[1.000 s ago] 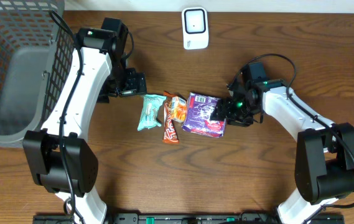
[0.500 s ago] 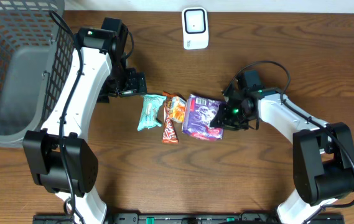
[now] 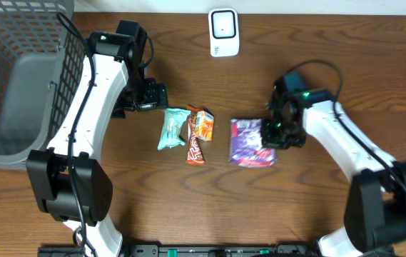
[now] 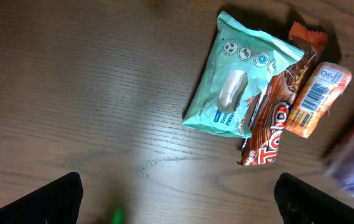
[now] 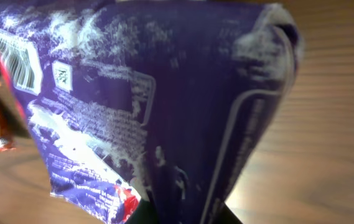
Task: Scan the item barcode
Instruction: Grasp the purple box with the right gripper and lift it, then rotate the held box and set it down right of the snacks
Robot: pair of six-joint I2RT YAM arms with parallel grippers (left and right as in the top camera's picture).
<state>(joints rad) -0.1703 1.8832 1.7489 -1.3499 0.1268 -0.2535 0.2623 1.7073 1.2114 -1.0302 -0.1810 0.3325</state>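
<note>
Purple snack packet (image 3: 249, 141), clamped at one edge.
Gripped in closed right pincer (image 3: 267, 134), likely for moving it to the right, away from the other packs; left pincer (image 3: 158, 96) spread wide, empty.

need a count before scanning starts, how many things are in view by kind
packs: 4 (teal, brown, orange, purple)
scanner: 1
basket: 1
total: 6
</note>
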